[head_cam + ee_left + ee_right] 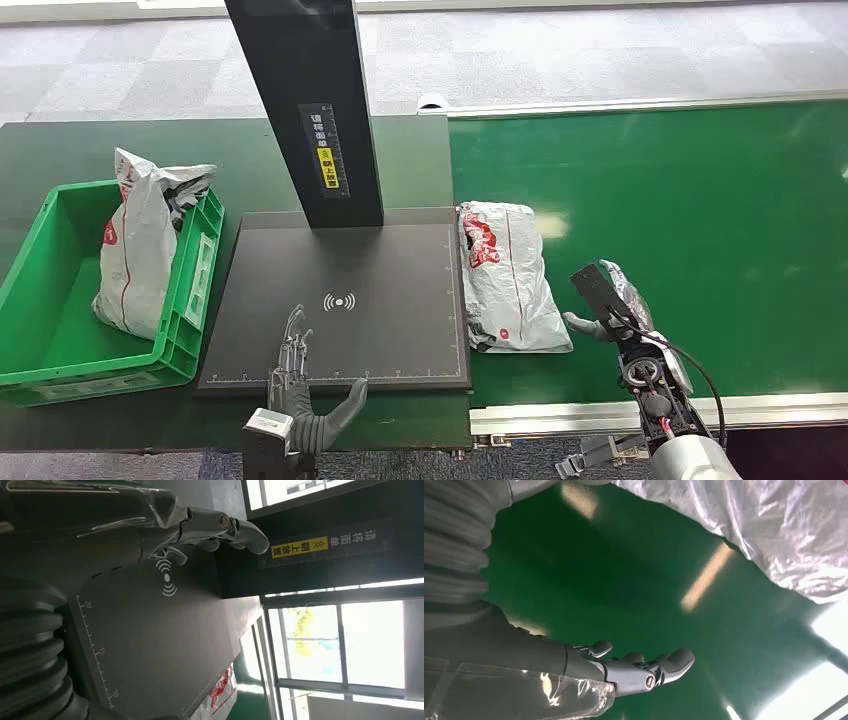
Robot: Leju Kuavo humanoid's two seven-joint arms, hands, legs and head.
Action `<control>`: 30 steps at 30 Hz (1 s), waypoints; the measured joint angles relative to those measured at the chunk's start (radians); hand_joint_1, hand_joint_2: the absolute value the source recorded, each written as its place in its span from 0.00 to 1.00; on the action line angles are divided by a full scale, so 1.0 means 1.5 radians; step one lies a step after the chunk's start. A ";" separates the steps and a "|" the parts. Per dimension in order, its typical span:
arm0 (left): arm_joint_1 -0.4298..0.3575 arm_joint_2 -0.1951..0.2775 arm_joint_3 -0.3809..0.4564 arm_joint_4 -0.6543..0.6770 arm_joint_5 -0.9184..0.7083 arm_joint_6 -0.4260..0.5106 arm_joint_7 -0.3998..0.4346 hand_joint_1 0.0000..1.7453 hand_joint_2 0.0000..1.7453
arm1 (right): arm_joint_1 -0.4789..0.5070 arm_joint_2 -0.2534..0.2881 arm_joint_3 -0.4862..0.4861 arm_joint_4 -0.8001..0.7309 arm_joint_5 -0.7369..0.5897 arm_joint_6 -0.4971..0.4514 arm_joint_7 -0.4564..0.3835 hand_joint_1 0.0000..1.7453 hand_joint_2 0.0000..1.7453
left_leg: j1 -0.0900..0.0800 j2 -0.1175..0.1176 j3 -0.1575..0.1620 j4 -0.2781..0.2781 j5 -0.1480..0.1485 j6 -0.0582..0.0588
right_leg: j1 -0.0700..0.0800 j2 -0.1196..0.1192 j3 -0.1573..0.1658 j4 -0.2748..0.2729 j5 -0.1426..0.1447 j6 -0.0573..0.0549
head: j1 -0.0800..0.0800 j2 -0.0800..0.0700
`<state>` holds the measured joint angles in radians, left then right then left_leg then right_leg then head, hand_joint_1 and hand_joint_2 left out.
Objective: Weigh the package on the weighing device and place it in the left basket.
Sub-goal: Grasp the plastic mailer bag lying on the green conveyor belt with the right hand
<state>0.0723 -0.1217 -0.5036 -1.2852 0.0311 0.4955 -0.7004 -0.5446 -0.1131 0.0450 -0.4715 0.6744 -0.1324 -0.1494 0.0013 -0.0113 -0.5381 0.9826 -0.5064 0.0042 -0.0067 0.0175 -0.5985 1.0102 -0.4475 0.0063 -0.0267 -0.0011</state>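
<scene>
A white plastic package (508,276) with red print lies flat on the green belt, just right of the black scale plate (390,330); its crinkled film (769,525) fills a corner of the right wrist view. My right hand (612,305) hovers open beside the package's right edge, thumb toward it, holding nothing. My left hand (298,375) rests open over the plate's front left edge, fingers (235,530) stretched toward the wireless symbol (167,577). The green basket (40,360) stands at the left with another white package (140,245) leaning inside it.
The scale's black upright column (320,110) with a yellow label rises from the back of the plate. The green conveyor belt (700,200) stretches to the right, edged by a metal rail (600,412) at the front.
</scene>
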 joint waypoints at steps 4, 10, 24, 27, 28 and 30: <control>-0.001 0.001 -0.005 0.000 0.005 0.004 0.000 0.00 1.00 | -0.016 0.009 0.017 0.023 0.027 0.003 0.018 0.00 1.00 | 0.000 0.000 0.000 0.000 0.000 0.000 | 0.000 0.000 0.000 0.000 0.000 0.000 | 0.000 0.000; -0.004 0.002 -0.012 0.001 0.010 0.004 0.000 0.00 1.00 | -0.042 0.031 0.043 0.056 0.056 0.013 0.018 0.00 1.00 | 0.000 0.000 0.000 0.000 0.000 0.000 | 0.000 0.000 0.000 0.000 0.000 0.000 | 0.000 0.000; -0.024 -0.006 -0.022 0.009 0.005 -0.018 0.000 0.00 1.00 | -0.066 0.097 0.050 0.105 0.048 0.116 0.032 0.00 1.00 | 0.000 0.000 0.001 0.000 0.000 0.000 | 0.000 0.000 0.000 0.000 0.000 0.000 | 0.000 0.000; -0.033 -0.012 -0.022 0.016 0.004 -0.023 0.000 0.00 1.00 | -0.062 0.107 0.050 0.116 0.041 0.140 0.075 0.01 1.00 | 0.000 0.000 0.001 0.000 0.000 0.000 | 0.000 0.000 0.000 0.000 0.000 0.000 | 0.000 0.000; -0.036 -0.014 -0.022 0.018 0.004 -0.023 0.000 0.00 1.00 | -0.062 0.110 0.050 0.118 0.040 0.142 0.081 0.22 1.00 | 0.000 0.000 0.001 0.000 0.000 0.000 | 0.000 0.000 0.000 0.000 0.000 0.000 | 0.000 0.000; -0.040 -0.015 -0.022 0.021 0.004 -0.026 0.000 0.00 1.00 | -0.062 0.113 0.049 0.121 0.038 0.147 0.090 0.71 1.00 | 0.000 0.000 0.002 0.000 0.000 0.000 | 0.000 0.000 0.001 0.000 0.000 0.000 | 0.000 0.000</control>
<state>0.0127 -0.1444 -0.5364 -1.2532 0.0370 0.4567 -0.7004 -0.6377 0.0562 0.1191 -0.2905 0.7318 0.0879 -0.0138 0.0012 -0.0110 -0.5354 0.9826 -0.5064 0.0041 -0.0063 0.0177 -0.5975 1.0103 -0.4477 0.0063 -0.0267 -0.0011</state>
